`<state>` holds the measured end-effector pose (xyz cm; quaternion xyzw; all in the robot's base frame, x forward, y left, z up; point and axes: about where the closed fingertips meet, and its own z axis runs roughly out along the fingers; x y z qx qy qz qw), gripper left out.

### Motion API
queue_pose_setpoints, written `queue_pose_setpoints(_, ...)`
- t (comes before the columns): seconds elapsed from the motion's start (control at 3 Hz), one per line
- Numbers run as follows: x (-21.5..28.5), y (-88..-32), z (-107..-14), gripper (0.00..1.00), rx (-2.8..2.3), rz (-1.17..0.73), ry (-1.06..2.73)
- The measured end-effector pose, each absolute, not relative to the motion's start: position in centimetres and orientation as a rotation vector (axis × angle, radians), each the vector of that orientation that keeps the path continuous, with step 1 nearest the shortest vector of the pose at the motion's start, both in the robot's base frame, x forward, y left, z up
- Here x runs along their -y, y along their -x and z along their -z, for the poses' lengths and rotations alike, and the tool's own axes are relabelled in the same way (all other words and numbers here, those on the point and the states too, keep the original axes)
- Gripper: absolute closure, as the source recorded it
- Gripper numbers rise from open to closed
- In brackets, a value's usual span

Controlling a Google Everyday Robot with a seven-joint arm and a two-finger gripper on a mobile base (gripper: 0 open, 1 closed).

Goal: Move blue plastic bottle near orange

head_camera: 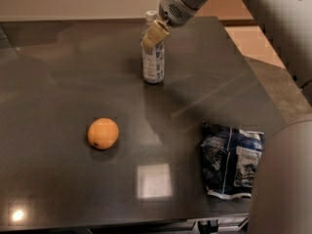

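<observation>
The blue plastic bottle [154,65] stands upright on the dark table [58,72] at the far middle, with a white cap and a blue-and-white label. My gripper [150,40] comes in from the upper right and sits at the bottle's neck, just below the cap, covering part of its upper body. The orange [103,133] lies on the table to the near left of the bottle, well apart from it and from the gripper.
A dark blue-and-white snack bag [231,161] lies flat near the front right corner of the table. My arm's pale body fills the right edge of the view. The table's front edge runs along the bottom.
</observation>
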<state>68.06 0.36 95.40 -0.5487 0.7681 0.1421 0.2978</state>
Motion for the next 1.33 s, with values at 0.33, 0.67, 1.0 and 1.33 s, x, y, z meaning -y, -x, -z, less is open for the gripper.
queue_pose_setpoints(0.33, -1.3, -64.9, -96.4, 0.88, -2.002, -0.476, 1.52)
queue_pose_setpoints(0.67, -1.5, -61.1, -97.1, 1.0, -1.959, -0.556, 1.568)
queue_pose_setpoints(1.0, -1.3, -57.5, -97.1, 1.0, -1.925, -0.599, 1.612)
queue_pose_setpoints(1.33, -1.3, -54.7, -96.8, 1.0, -1.892, -0.607, 1.648)
